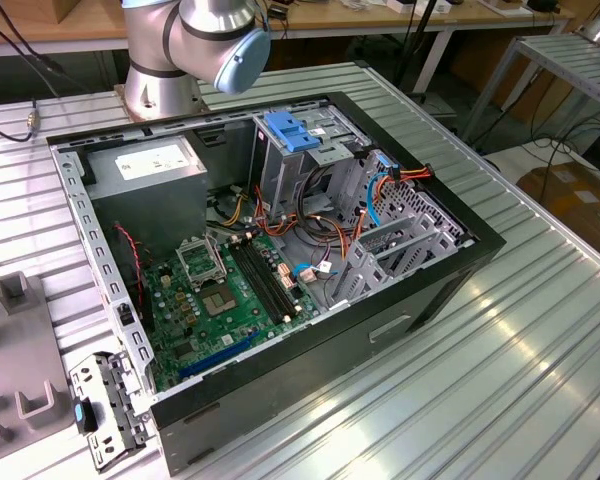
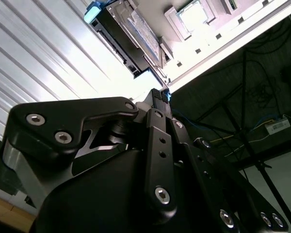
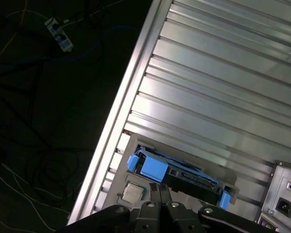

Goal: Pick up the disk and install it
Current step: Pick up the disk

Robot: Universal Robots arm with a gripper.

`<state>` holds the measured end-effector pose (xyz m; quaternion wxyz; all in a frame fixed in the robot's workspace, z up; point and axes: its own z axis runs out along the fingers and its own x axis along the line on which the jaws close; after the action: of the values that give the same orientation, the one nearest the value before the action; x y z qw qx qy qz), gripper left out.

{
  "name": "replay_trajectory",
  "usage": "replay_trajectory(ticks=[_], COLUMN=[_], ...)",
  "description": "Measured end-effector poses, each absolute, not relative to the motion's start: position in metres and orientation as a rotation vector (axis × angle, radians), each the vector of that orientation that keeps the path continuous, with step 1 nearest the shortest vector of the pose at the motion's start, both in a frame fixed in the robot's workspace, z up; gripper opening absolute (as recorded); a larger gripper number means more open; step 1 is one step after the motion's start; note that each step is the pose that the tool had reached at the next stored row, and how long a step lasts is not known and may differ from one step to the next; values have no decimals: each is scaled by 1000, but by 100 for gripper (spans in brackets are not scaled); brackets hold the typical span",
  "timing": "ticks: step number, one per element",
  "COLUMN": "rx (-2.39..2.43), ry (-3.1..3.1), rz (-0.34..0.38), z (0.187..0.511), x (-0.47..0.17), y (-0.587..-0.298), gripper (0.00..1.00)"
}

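Gripper [image 3: 160, 189]: jaws drawn together with nothing between them; hangs over the disk, apart from it.
Disk [image 3: 184, 178]: lies flat in grey tray [image 3: 184, 155] on ribbed table [image 3: 223, 73], near the table edge, blue rails at both ends; shows in both wrist views [image 2: 128, 36].
Neighbour: bare chip [image 3: 131, 192] just beside the disk.
Case [image 1: 310, 370]: open, centre of the exterior view; drive cage [image 1: 275, 165] and blue latch piece [image 1: 290, 131] at upper centre, cables [image 1: 377, 195] just beside.
Progress: pick not yet made, by my read.
Risk 1: closed jaws would land on the disk instead of straddling it and could skid it toward the edge.
Risk 2: plastic rails may flex under grip, tilting the disk.
Risk 3: cables could snag at the cage.
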<state>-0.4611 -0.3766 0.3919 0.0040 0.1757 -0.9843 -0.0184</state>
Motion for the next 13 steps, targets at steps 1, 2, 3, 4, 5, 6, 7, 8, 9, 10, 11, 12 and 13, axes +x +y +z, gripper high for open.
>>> replay_trajectory(ticks=[1, 2, 3, 4, 5, 6, 7, 8, 9, 10, 11, 12, 13], rx=[551, 551, 551, 551, 551, 551, 551, 552, 554, 557, 559, 563, 567], ry=[-3084, -3084, -3084, -3084, -3084, -3084, -3084, -3084, -3084, -3083, -3083, -3082, -3081], rz=[-58, -58, -58, -58, -58, -58, -58, -58, -58, -58, -58, -58, -58], z=[392, 392, 392, 392, 392, 392, 392, 392, 392, 392, 392, 392, 392], x=[-461, -461, -461, -461, -461, -461, -461, -461, -461, -461, -461, -461, -461], y=[-377, -377, -377, -377, -377, -377, -377, -377, -377, -377, -377, -377, -377], gripper=[11, 11, 11, 11, 11, 11, 11, 11, 11, 11, 11, 11, 11])
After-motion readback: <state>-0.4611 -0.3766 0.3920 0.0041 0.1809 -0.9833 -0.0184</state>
